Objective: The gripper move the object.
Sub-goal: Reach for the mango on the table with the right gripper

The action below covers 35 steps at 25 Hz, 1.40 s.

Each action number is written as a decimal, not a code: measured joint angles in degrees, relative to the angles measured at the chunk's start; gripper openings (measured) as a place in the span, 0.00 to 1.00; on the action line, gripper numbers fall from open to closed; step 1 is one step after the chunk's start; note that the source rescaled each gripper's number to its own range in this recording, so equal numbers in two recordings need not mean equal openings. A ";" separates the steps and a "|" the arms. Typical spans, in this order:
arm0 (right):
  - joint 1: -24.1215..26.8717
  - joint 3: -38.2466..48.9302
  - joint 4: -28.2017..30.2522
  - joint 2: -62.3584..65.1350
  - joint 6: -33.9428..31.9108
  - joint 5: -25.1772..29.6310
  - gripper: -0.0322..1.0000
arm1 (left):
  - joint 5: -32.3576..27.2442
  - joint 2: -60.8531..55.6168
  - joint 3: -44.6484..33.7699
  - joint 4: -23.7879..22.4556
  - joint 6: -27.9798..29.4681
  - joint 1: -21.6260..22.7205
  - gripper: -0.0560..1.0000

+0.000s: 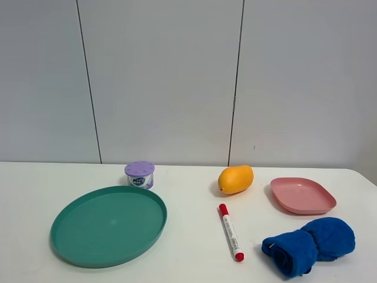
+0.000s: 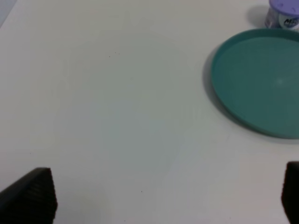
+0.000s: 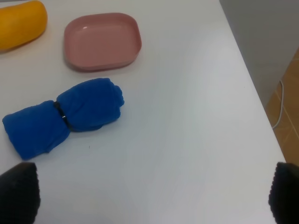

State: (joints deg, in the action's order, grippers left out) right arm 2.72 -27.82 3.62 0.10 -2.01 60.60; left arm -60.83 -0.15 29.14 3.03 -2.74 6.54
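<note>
The orange-yellow mango (image 1: 235, 179) lies on the white table, behind the marker and left of the pink plate; part of it shows in the right wrist view (image 3: 21, 23). Neither arm shows in the exterior high view. My left gripper (image 2: 169, 196) hovers open over bare table, left of the green plate, its fingertips (image 2: 32, 196) wide apart. My right gripper (image 3: 152, 196) is open and empty above the table near the blue cloth, its fingertips (image 3: 18, 196) wide apart.
A large green plate (image 1: 70, 236) (image 2: 224, 88) sits front left with a purple-lidded tub (image 1: 140, 174) (image 2: 282, 14) behind it. A red-capped white marker (image 1: 231, 231), a pink plate (image 1: 283, 197) (image 3: 74, 58) and a rolled blue cloth (image 1: 309, 244) (image 3: 65, 116) lie at right. The table's right edge (image 3: 252, 88) is close.
</note>
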 joint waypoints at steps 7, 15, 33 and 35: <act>0.00 0.00 0.00 0.00 0.00 0.00 1.00 | 0.00 0.00 0.00 0.00 0.00 0.00 1.00; 0.00 0.00 0.00 0.00 0.00 0.00 1.00 | 0.00 0.00 0.00 0.00 0.00 0.00 1.00; 0.00 0.00 0.00 0.00 0.00 0.00 1.00 | 0.00 0.00 0.00 0.00 0.00 0.00 1.00; 0.00 0.00 0.00 0.00 0.00 0.00 1.00 | 0.00 0.00 0.00 0.00 0.00 0.00 1.00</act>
State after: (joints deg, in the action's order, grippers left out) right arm 2.72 -27.82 3.62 0.10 -2.01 60.60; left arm -60.83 -0.15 29.14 3.03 -2.74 6.54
